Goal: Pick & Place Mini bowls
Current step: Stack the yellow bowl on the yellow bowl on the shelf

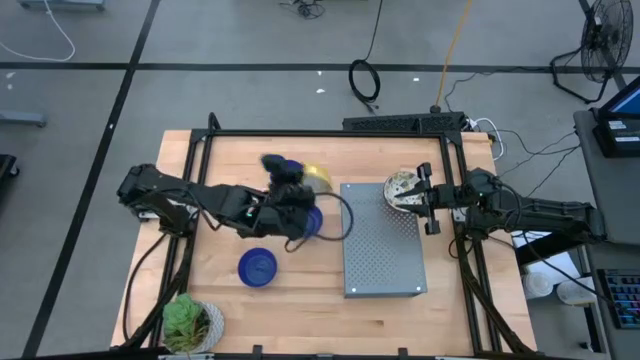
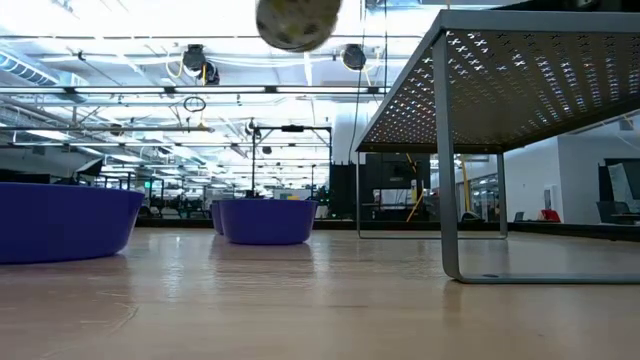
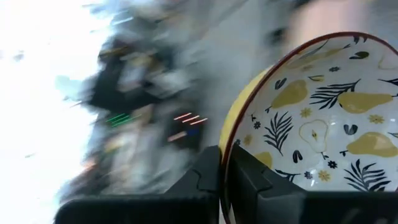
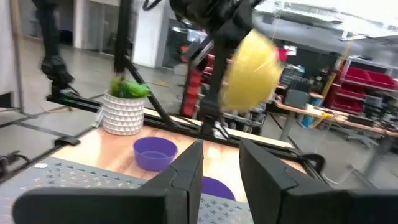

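Left end effector (image 1: 300, 192) hangs above the middle of the bench (image 1: 300, 300), clenched on the rim of a patterned bowl (image 3: 323, 130) that it carries tilted on edge, clear of the wood. That bowl is glossy ceramic, yellow outside, cream inside with pears and dark leaves, and edged by a thin red rim. Three solid blue bowls sit on the bench: one (image 1: 258, 267) toward the front edge, two others partly hidden under the left arm. A further patterned bowl (image 1: 402, 187) rests on the back part of the perforated grey metal stand (image 1: 385, 265), right beside the right end effector (image 1: 428, 200), whose fingers stand apart, holding nothing. A white textured pot with a green plant (image 1: 190, 325) stands at the front left corner. The step in hand looks like the carry; next the bowl likely needs levelling and lowering onto the stand, with care for the slick rim grip.
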